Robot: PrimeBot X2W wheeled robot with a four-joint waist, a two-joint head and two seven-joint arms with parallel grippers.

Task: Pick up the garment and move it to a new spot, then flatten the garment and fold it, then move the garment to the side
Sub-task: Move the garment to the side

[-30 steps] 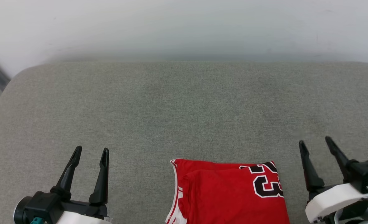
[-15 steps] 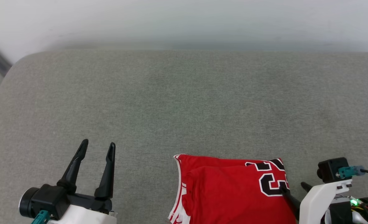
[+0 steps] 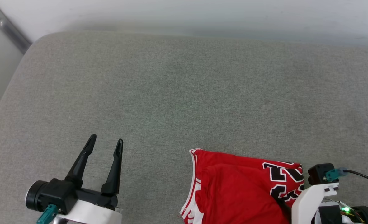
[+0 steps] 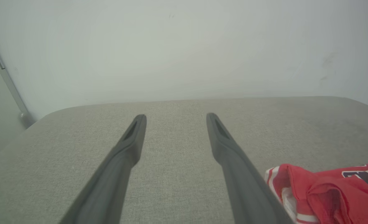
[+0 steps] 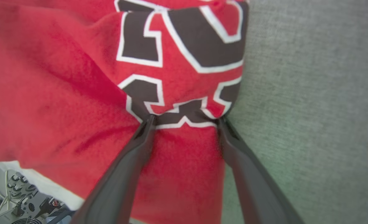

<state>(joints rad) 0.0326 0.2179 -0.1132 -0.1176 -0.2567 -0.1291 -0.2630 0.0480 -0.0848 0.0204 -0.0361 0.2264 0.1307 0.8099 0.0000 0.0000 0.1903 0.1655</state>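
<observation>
Garment (image 3: 233,189) lies folded on grey cushion (image 3: 171,93), lower right of head view. I read right gripper (image 5: 186,119) spread wide, tips pressing its numbered edge, unclenched. Left gripper (image 3: 106,138) released, lower left, apart from cloth.

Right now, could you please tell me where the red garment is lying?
In the head view the garment lies at the lower right of the grey cushion, the open right pincer straddling its numbered edge.

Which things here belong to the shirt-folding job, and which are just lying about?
Job: red jersey; right gripper, open, astride the jersey's number; left gripper, open, off to one side.
Lying about: grey fabric cushion; white wall; metal rail, far left.
</observation>
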